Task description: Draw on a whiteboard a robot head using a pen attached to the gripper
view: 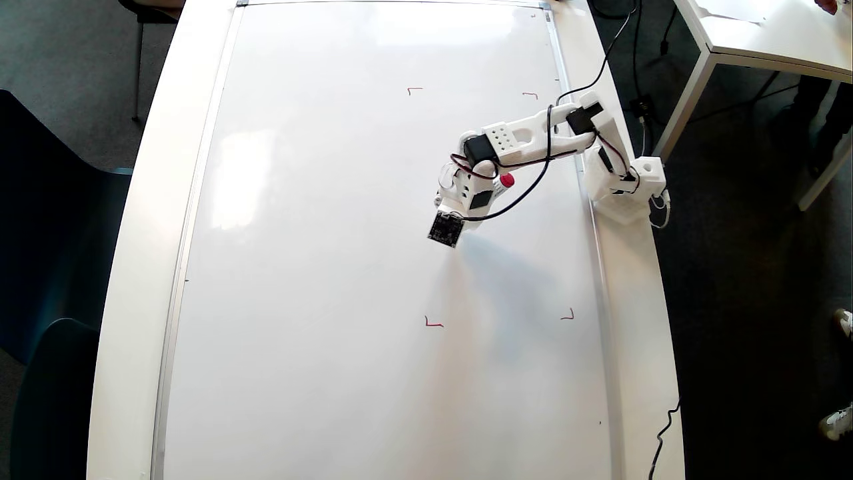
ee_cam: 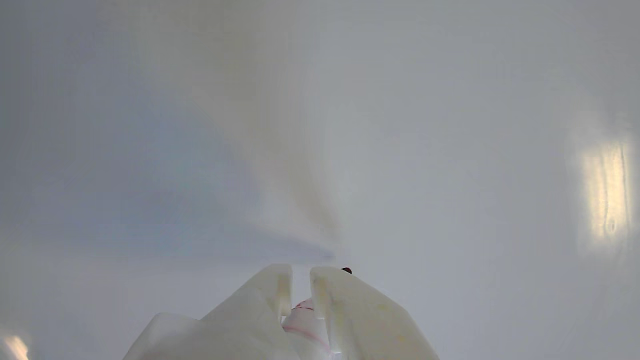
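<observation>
1. Gripper [ee_cam: 300,274]: white printed claw, nearest the wrist camera, entering from the bottom edge. The fingers [ee_cam: 272,295] stand close together with a narrow slot between them, pinching the pen. In the overhead view it hangs over the right-centre of the board, pointed down, with a small black square circuit board on its lower side.

2. Pen [ee_cam: 302,322]: white body with faint red markings, seen in the slot between the fingers. A small dark red speck just beyond the right finger may be the tip, but the wrist view is too soft to be sure. In the overhead view only a red knob [view: 507,180] shows, beside the wrist.

3. Board [view: 320,267]: glossy white, thin silver frame, filling most of the table. Beyond the claw the wrist view shows only bare white sheen, grey shadow and one bright reflection at right.

4. Corner marks: four small red angles, two above the arm [view: 414,90] and two below [view: 433,324], bounding a blank rectangle.

5. Robot head: not present. No outline, inner squares or stalked box appear inside the marks.

6. Progress: nothing drawn as far as either view shows; the whole figure is left. The claw sits within the marked area toward its left side, apparently placed for a first stroke. Whether the tip touches the surface cannot be told.

7. Arm base [view: 626,187]: white, at the board's right edge, black cables trailing off.
</observation>
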